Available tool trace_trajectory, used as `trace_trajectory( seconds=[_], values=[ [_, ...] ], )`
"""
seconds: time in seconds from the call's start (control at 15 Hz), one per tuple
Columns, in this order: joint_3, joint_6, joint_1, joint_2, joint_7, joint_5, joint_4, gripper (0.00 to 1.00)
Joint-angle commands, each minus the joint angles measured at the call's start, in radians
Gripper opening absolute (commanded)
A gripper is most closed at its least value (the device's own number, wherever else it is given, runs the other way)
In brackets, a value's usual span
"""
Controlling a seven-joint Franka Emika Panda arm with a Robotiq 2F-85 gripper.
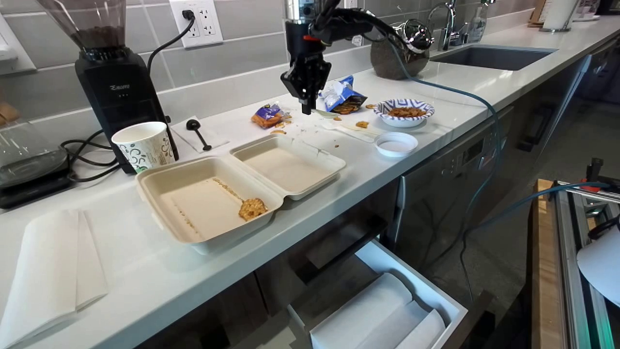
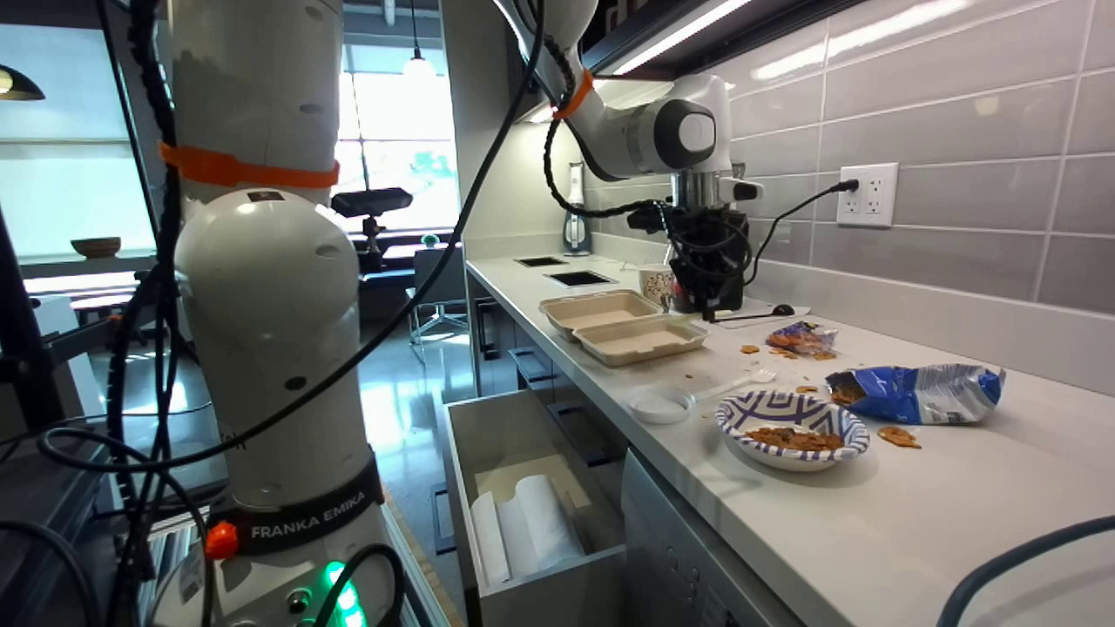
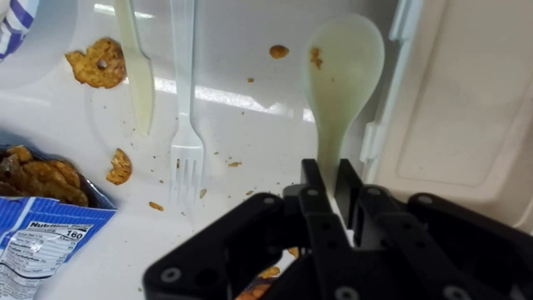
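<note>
Wrist view: 2 black fingers (image 3: 314, 204) grip a brown-specked spoon (image 3: 343, 79).

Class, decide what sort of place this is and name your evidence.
Most likely a kitchen: a coffee grinder stands on the counter, which has a sink set into it, with a faucet beside.

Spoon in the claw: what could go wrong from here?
The claw pinches the spoon by its narrow handle, so it might twist or slip if knocked. Brown bits show in the scoop end; tilting could spill them onto the counter. In the wrist view, that end appears close to the edge of the takeout box, so a sideways move might catch it if the spoon is low enough; its height is hard to judge.
</note>
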Motion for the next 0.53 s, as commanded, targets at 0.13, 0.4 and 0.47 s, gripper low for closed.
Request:
trace_trajectory(
  seconds=[0.13, 0.4, 0.47],
  values=[
    [-0.018, 0.058, -0.012, 0.080, -0.003, -0.021, 0.002, 0.03],
    [-0.028, 0.106, -0.010, 0.119, 0.006, -0.025, 0.005, 0.03],
    [-0.030, 0.113, -0.009, 0.125, 0.009, -0.027, 0.006, 0.03]
  ],
)
